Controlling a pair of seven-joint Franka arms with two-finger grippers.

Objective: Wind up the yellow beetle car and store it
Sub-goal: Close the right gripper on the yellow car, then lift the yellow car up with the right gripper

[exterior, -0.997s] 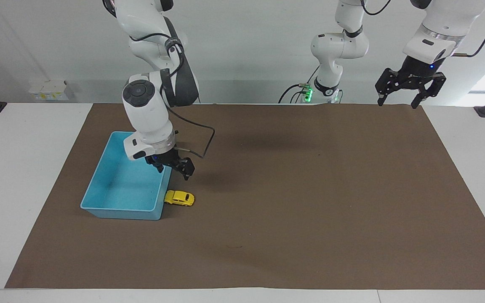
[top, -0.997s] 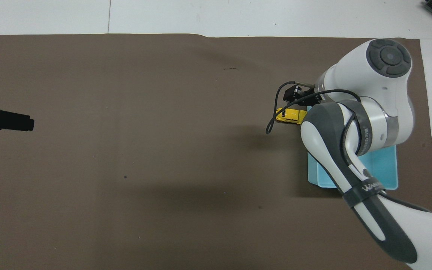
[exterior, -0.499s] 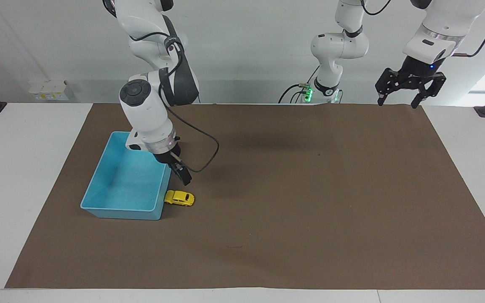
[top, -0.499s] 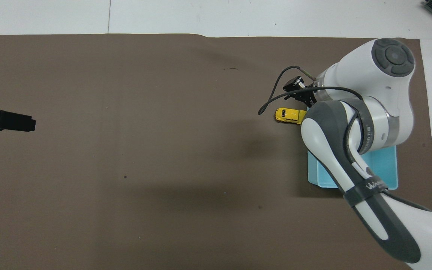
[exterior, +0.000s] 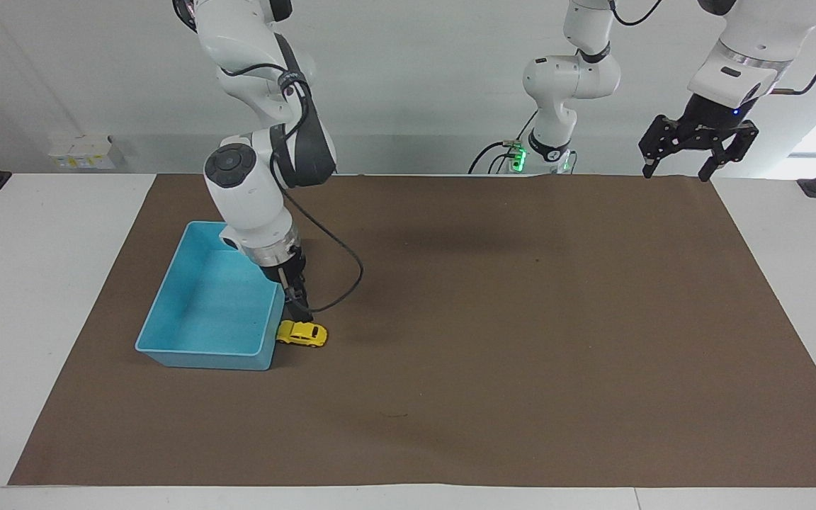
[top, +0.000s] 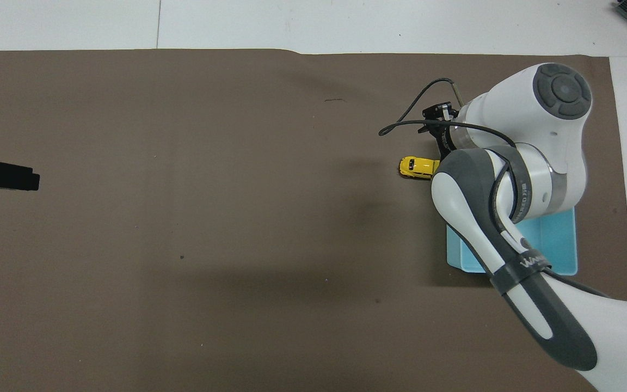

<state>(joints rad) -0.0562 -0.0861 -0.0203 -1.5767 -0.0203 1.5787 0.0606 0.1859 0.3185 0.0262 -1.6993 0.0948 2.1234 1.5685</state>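
The yellow car [exterior: 302, 333] sits on the brown mat [exterior: 521, 319], on its wheels, just beside the corner of the light blue bin [exterior: 167, 312] that lies farthest from the robots and toward the middle of the surface [exterior: 47, 283]. Whether car and bin wall touch cannot be told. The car is outside the bin, lengthwise along the run of the surface.

The right tool [exterior: 297, 303] hangs low over the mat, directly above the car and close to the bin's side wall (little room on that side). It is seen edge-on in the facing view and largely covered by its own arm in the overhead view; its jaws stand spread, and nothing is held between them. Contact with the car is not evident.

The left tool [exterior: 683, 150] hangs raised over the mat, at the left arm's end, fingers spread apart and holding nothing; that arm waits.

The bin stands at the right arm's end, close to the mat's end edge. The mat is bare from the car toward the left arm's end. White surface shows around the mat's edges.
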